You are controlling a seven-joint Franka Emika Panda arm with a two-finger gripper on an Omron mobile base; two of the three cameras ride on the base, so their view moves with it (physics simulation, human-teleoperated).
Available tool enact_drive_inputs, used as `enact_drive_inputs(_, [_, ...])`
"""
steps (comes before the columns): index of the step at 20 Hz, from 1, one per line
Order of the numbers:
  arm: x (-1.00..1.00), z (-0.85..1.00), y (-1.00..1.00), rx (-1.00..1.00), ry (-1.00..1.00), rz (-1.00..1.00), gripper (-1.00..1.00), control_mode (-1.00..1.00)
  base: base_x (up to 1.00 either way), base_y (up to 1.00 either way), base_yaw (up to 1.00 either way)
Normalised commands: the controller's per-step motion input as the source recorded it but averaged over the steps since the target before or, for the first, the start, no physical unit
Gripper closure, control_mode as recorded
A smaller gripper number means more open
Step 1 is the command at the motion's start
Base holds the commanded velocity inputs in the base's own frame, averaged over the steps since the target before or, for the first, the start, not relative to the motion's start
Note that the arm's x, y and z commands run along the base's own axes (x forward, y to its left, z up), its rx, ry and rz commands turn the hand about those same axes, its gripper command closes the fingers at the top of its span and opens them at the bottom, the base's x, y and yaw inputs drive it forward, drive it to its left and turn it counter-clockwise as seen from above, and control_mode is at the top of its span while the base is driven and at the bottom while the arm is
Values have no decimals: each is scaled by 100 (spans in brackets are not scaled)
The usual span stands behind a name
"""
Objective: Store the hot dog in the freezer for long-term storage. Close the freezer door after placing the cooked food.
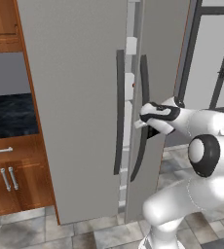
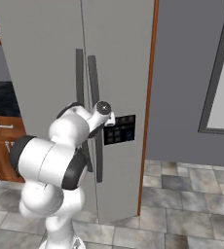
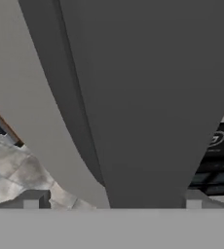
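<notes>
The freezer [image 1: 75, 97] is a tall light grey two-door unit. The freezer door [image 1: 165, 58] on the right stands slightly ajar, and white shelves [image 1: 129, 80] show in the gap. A tiny reddish speck [image 1: 133, 85] on a shelf in that gap looks like the hot dog. My gripper [image 1: 143, 126] [image 2: 109, 118] is at mid height of that door's dark handle [image 1: 144, 87] [image 2: 95, 92]. In the hand view the handle [image 3: 148, 107] runs between my two fingertips [image 3: 31, 199], which stand wide apart on either side of it. The gripper [image 3: 112, 202] is open.
The twin grey door [image 1: 70, 121] with its own handle [image 1: 119, 112] is to the left. Brown wooden cabinets [image 1: 9, 180] and a dark counter wall [image 1: 9, 114] lie further left. A black dispenser panel [image 2: 119, 133] sits on the freezer door. A dark-framed window [image 1: 216, 58] is to the right. The floor [image 2: 192, 204] is tiled.
</notes>
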Motion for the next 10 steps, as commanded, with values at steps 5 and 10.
enact_drive_inputs(5, [4, 50, 0, 0, 11, -9, -100, -100, 0, 0, 0])
enact_drive_inputs(10, [19, 55, 2, 2, 7, -7, -100, -100, 0, 0, 0])
